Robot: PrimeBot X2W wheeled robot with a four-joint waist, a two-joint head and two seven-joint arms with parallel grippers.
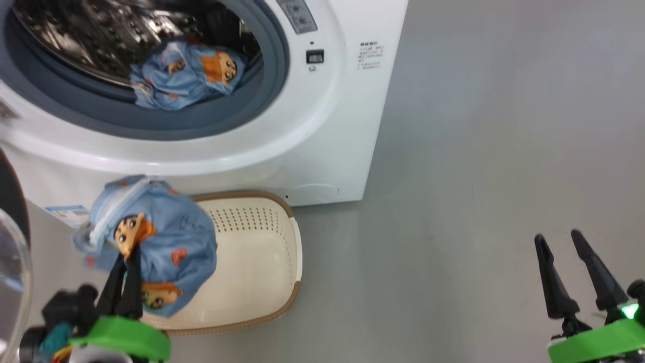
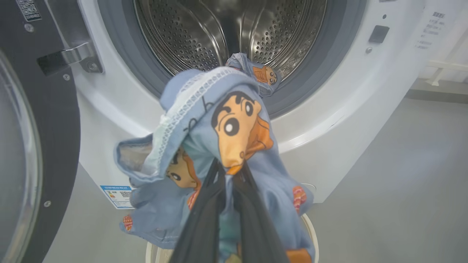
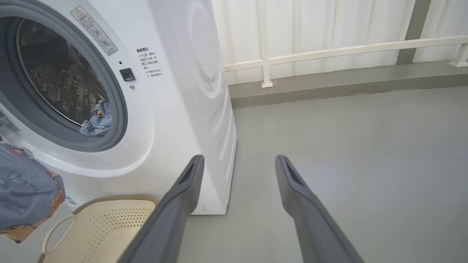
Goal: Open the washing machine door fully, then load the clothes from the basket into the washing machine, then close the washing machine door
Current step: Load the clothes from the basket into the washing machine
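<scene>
My left gripper (image 1: 128, 252) is shut on a light-blue cartoon garment (image 1: 161, 247), which hangs above the cream basket (image 1: 262, 282) in front of the washing machine (image 1: 332, 126). In the left wrist view the held garment (image 2: 219, 146) bunches over my fingertips, before the open drum (image 2: 226, 33). The other garment (image 1: 186, 75) lies inside on the grey gasket's lower edge. The washing machine door (image 1: 12, 252) stands swung open at the far left, its black rim and glass (image 2: 18, 146) close to my left arm. My right gripper (image 1: 559, 242) hovers open and empty over the floor at the lower right.
Grey floor (image 1: 504, 151) spreads to the right of the machine. A white railing and wall (image 3: 329, 47) stand behind it. A blue energy label (image 2: 119, 195) sits low on the machine's front.
</scene>
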